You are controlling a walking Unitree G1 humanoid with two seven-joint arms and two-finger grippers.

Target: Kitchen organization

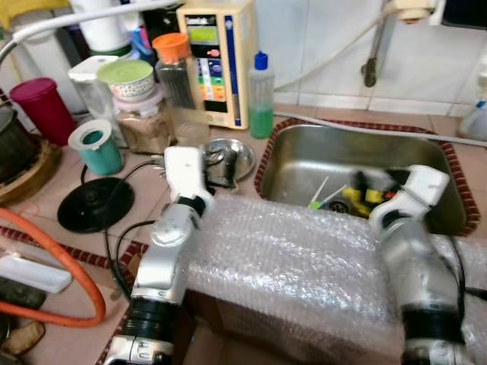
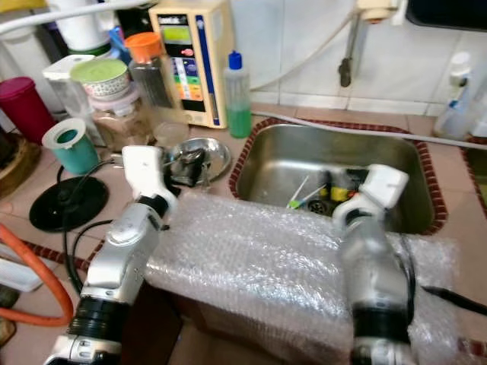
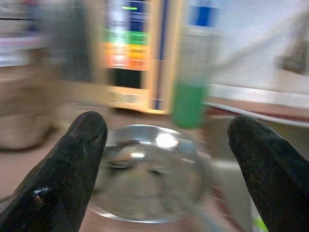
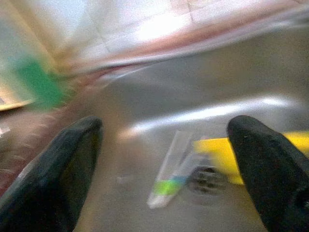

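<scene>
Tiled counter [image 1: 46,205] beside steel sink [image 1: 304,163].

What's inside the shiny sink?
In the sink, near the drain, lie a clear stick with a green end and something yellow. The right gripper hangs open over them. Bubble wrap hides the sink's near part.

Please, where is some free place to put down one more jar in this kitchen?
Bare tile lies between the black round base and the steel bowl. The sink floor's back part is bare. The back-left corner around the teal cup is crowded.
</scene>
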